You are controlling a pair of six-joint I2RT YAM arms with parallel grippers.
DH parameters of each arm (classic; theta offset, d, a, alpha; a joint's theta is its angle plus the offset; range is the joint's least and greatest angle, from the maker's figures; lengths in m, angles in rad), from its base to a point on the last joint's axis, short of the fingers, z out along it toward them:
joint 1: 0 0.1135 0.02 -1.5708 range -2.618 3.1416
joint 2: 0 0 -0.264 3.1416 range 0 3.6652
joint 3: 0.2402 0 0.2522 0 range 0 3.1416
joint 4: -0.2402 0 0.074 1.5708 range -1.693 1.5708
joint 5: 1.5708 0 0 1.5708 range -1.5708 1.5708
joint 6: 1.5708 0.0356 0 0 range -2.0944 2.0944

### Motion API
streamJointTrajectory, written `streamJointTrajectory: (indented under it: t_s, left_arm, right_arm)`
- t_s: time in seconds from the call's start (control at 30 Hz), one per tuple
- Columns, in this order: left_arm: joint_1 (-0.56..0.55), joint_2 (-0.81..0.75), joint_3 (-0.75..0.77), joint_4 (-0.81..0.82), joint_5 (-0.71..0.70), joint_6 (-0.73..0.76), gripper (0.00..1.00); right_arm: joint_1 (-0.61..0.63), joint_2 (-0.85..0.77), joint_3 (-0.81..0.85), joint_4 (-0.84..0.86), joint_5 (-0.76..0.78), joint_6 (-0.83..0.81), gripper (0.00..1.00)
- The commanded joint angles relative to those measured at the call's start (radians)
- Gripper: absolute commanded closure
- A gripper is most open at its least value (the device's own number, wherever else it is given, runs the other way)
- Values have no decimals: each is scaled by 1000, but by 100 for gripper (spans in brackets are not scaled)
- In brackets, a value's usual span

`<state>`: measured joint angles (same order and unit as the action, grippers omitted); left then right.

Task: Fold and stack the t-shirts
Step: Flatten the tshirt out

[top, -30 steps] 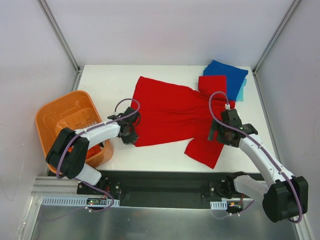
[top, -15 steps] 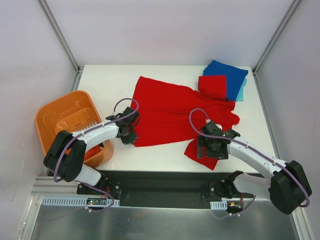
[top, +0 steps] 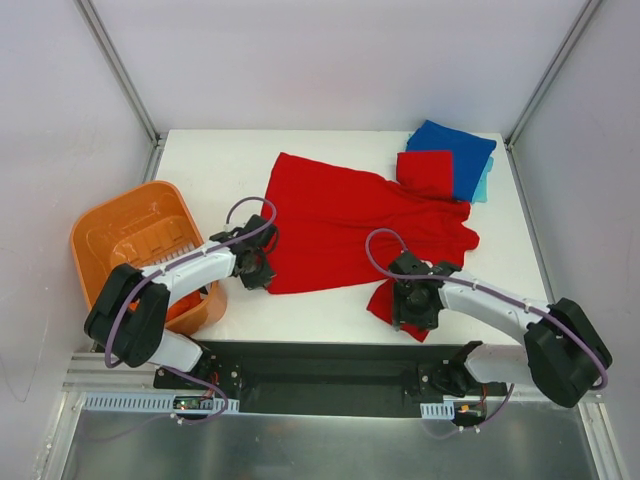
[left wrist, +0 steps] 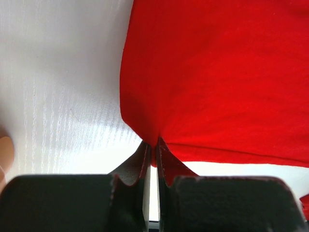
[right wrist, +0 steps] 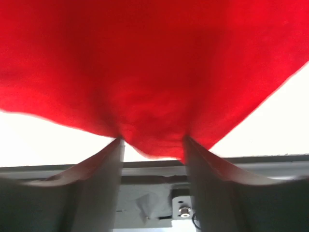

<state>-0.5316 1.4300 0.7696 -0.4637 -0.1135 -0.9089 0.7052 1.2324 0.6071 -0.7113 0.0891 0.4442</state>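
Observation:
A bright red t-shirt (top: 350,225) lies spread across the white table (top: 215,170), its sleeve reaching the near edge. My left gripper (top: 262,270) is shut on the shirt's near-left hem corner; in the left wrist view the jaws (left wrist: 153,142) pinch a peak of red cloth (left wrist: 217,72). My right gripper (top: 410,305) sits over the near sleeve, open. In the right wrist view its fingers (right wrist: 113,159) stand wide apart with a bulge of red cloth (right wrist: 154,63) between them. At the far right the red shirt's far sleeve lies on a folded royal blue one (top: 455,145), and a teal edge (top: 484,187) peeks out beneath.
A rigid orange basket (top: 130,235) stands on the table's left side, close to my left arm. The table's near edge runs just below the right gripper, with the metal frame (right wrist: 145,203) beyond it. White walls enclose the back and sides.
My right gripper has swung from the shirt's right side leftward and nearer, down to the near sleeve. The sleeve has bunched inward. The left gripper has kept its hold in place.

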Motion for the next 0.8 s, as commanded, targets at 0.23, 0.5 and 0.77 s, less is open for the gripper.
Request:
streamJointTrajectory:
  t_s: [0.23, 0.5, 0.77]
  left_arm:
    - [-13, -59, -16, -27, -14, -7, 100]
    - [-14, -207, -62, -29, 61, 1, 100]
    - [-24, -428, -161, -55, 162, -19, 100]
  right_arm:
    - [22, 118, 83, -82, 15, 70, 99]
    - [74, -146, 166, -473, 105, 59, 99]
    - [125, -416, 192, -665, -80, 60, 99]
